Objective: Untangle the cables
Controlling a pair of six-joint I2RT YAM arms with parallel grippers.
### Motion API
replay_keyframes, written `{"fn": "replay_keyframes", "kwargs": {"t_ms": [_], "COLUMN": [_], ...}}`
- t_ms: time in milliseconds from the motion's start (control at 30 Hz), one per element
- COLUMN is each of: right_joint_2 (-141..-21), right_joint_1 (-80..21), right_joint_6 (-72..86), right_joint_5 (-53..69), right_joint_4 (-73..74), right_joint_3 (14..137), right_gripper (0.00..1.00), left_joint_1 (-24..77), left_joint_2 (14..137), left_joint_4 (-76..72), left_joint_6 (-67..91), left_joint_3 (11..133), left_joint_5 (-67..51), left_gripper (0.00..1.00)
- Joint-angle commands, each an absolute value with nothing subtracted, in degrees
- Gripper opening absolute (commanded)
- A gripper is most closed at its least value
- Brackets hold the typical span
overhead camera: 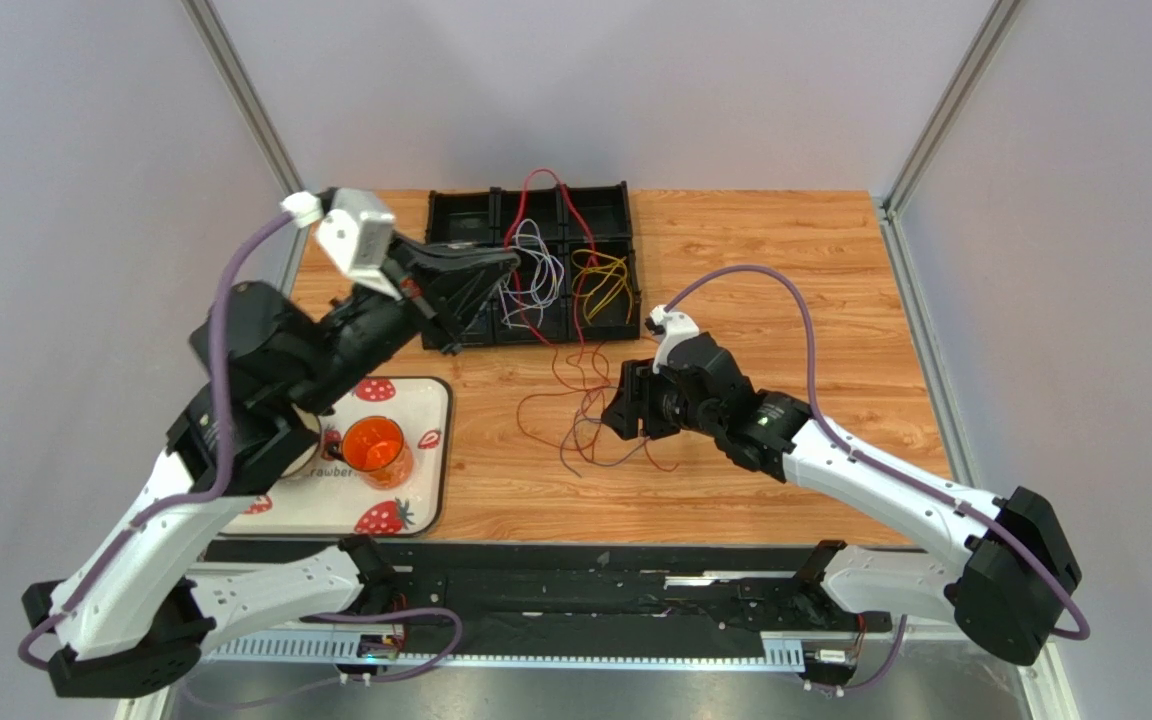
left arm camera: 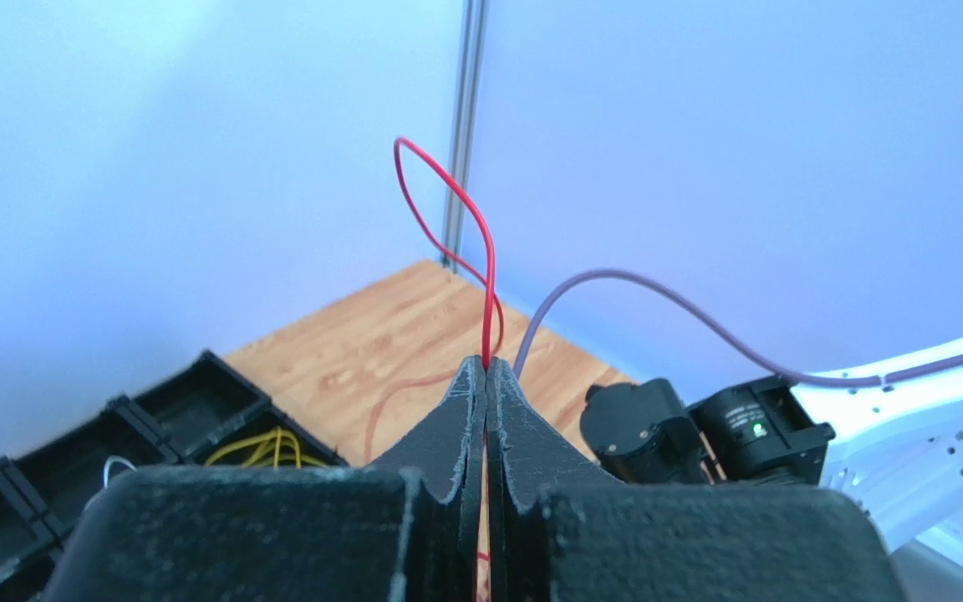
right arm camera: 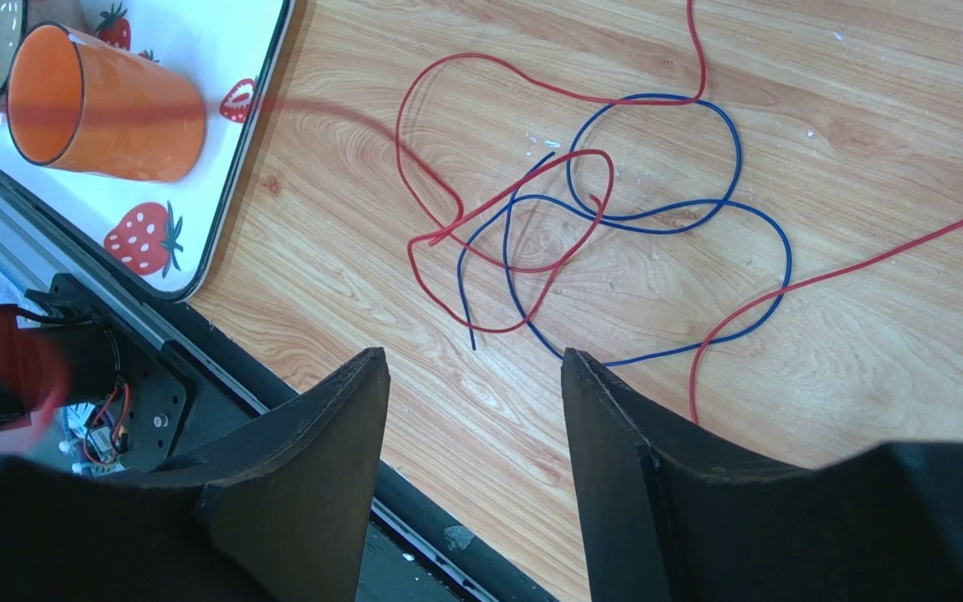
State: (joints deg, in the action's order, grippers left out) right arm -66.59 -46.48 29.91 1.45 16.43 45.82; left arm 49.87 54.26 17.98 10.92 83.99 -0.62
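Red cable (left arm camera: 489,282) clamped in the clenched left gripper (left arm camera: 487,373), looping up just past its tips. Right gripper (right arm camera: 474,370) spread wide, holding nothing, hanging over the wood table (right arm camera: 889,100). A blue cable (right arm camera: 738,144) tangled with red loops (right arm camera: 487,58) lies straight ahead of its tips. Yellow cables (overhead camera: 602,282) sit in the black tray (overhead camera: 462,218) just right of the left gripper.

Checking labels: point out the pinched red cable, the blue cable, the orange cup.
red cable (left arm camera: 489,314): left wrist view, upright stretch below its loop.
blue cable (right arm camera: 650,98): right wrist view, top of upper loop.
orange cup (right arm camera: 129,119): right wrist view, side wall.
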Motion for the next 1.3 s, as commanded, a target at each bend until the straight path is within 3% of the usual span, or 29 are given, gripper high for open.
{"fn": "replay_keyframes", "kwargs": {"t_ms": [0, 500, 1267], "right_joint_2": [-65.04, -71.0, -100.62], "right_joint_1": [-46.85, -49.57, -59.15], "right_joint_6": [29.27, 35.59, 28.92], "right_joint_5": [1.32, 3.96, -6.85], "right_joint_4": [14.15, 5.01, 8.87], "right_joint_3": [47.2, 42.54, 62.48], "right_gripper": [0.57, 0.58, 0.54], "left_joint_1": [50.1, 50.1, 50.1], "left_joint_2": [52.21, 51.42, 45.71], "left_joint_4": [12.13, 9.58, 13.36], "left_joint_6": [9.4, 11.86, 10.81], "left_joint_3": [78.33, 69.43, 68.12], "left_joint_5": [-0.53, 3.16, 7.12], "left_gripper": [0.0, 0.0, 0.0]}}
